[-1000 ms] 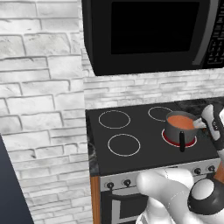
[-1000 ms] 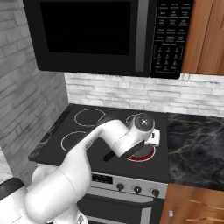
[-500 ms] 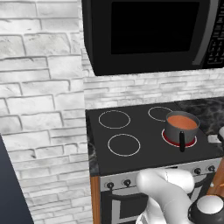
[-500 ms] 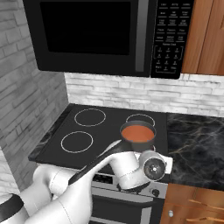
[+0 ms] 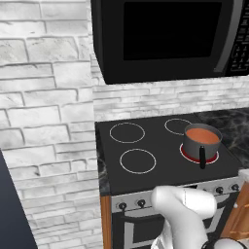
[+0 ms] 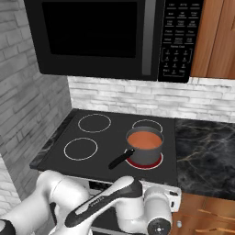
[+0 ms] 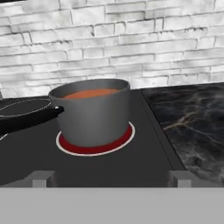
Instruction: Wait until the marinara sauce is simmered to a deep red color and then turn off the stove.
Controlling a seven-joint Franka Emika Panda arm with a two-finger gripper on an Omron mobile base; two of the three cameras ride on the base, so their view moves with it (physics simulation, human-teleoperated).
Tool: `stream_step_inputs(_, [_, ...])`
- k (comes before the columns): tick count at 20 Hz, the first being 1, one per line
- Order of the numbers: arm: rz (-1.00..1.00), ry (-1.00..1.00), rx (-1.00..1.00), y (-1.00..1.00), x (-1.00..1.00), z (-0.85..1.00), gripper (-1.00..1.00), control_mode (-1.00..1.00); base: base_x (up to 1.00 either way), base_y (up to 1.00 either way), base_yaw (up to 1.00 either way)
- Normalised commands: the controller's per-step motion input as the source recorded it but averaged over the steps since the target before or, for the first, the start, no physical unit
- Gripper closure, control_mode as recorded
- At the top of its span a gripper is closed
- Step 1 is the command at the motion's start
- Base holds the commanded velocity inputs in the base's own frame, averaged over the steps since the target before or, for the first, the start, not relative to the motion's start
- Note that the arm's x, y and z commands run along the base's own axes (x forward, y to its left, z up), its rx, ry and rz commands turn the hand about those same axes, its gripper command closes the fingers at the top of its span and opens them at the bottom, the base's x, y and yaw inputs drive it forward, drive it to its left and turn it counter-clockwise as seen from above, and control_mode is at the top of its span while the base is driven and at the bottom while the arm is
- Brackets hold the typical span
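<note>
The marinara sauce [image 6: 143, 139] is a smooth orange-red disc in a small grey pot [image 5: 200, 146] with a black handle [image 6: 120, 159]. The pot stands on the front right burner, whose ring glows red [image 7: 94, 146]. The stove [image 5: 160, 172] is a black glass cooktop with white ring burners; small black knobs [image 5: 141, 203] line its silver front panel. My gripper [image 7: 111, 179] is open, its two tips wide apart, low at the stove's front edge and facing the pot's side. Nothing is between the fingers. The sauce [image 7: 89, 93] shows just under the pot's rim.
A black microwave [image 6: 101, 36] hangs above the cooktop. Dark marble counter [image 6: 202, 156] lies to the right of the stove, with a wooden cabinet [image 6: 215, 36] above it. A white brick wall [image 5: 48, 97] closes the back and left side.
My arm has swung down from over the pot to below the stove's front edge, so the pot is uncovered in the right base view. The pot has not moved.
</note>
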Motion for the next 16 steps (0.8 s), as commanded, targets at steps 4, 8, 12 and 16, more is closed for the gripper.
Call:
stream_step_inputs(4, [0.00,-0.17,0.00,-0.13,-0.27,-0.22,-1.00,-1.00,0.00,0.00,0.00])
stream_step_inputs(8, [0.00,-0.05,0.00,-0.21,0.00,-0.18,-1.00,-1.00,0.00,0.00,0.00])
stream_step_inputs(12, [0.00,-0.12,0.00,-0.10,-0.08,-0.32,-1.00,-1.00,0.00,0.00,0.00])
stream_step_inputs(16, [0.00,-0.12,0.00,-0.19,-0.25,-0.40,-1.00,-1.00,0.00,0.00,0.00])
